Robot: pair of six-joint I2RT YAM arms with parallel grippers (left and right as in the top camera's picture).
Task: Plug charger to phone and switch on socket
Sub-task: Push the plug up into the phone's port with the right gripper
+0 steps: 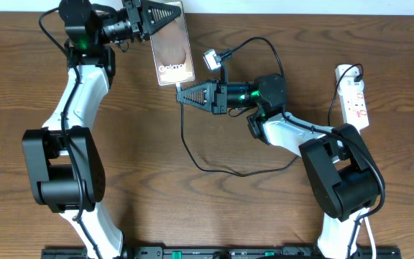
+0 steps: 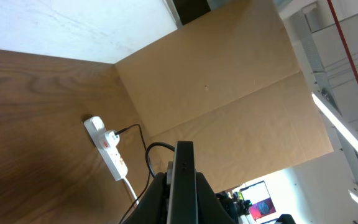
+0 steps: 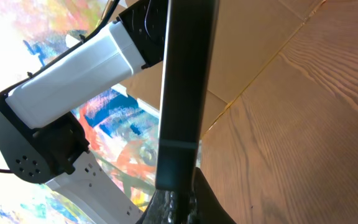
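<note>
Left pincer (image 1: 172, 13) clenched on the far end of the phone (image 1: 172, 54), screen up toward the overhead camera. Right pincer (image 1: 180, 95) clenched at the phone's near edge, gripping the charger (image 1: 185, 137) at its plug end (tip itself hidden). The cable loops back across the surface (image 1: 264, 208). The socket (image 1: 353, 97) lies well apart at the right edge.
</note>
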